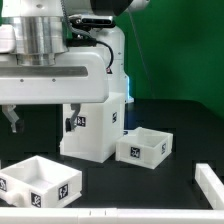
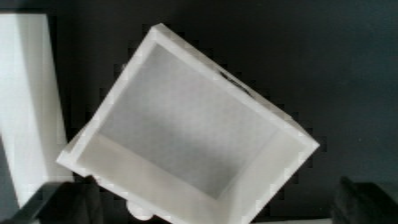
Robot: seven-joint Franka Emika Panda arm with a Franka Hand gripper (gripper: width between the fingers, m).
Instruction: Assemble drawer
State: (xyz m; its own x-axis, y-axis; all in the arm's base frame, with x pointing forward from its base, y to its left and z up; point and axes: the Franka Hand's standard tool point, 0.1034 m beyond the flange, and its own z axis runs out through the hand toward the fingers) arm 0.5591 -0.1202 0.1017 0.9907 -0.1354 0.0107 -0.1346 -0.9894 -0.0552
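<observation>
The drawer casing (image 1: 95,128) is standing upright at the centre of the exterior view, a white cube showing black-and-white tags on its two visible faces. The right tray (image 1: 143,149) is sitting open side up just beside the casing's lower corner, on the exterior view's right. Whether the two are touching cannot be told. The left tray (image 1: 40,183) is lying in the lower left of the frame, well apart from the casing, also open side up and showing tags on its outer walls. All three parts are resting on the black table (image 1: 185,135).

In the wrist view an open tray (image 2: 187,130) is filling most of the picture, turned cornerwise so that it is showing its bare white floor and thin walls. Which of the two trays it is cannot be told for certain. The gripper (image 2: 217,205) is hanging over it with its dark fingers (image 2: 68,205) spread wide apart and gripping nothing. One corner of the tray is lying between them in the picture. A white strip (image 2: 22,100) is running along the black surface beside this tray.

In the exterior view the robot arm (image 1: 60,60) is taking up the upper left of the frame, with two dark fingers showing under it, one at the left edge and one in front of the casing. A white edge band (image 1: 90,212) is running along the bottom of the frame. A white block (image 1: 210,185) is sitting at the lower right.
</observation>
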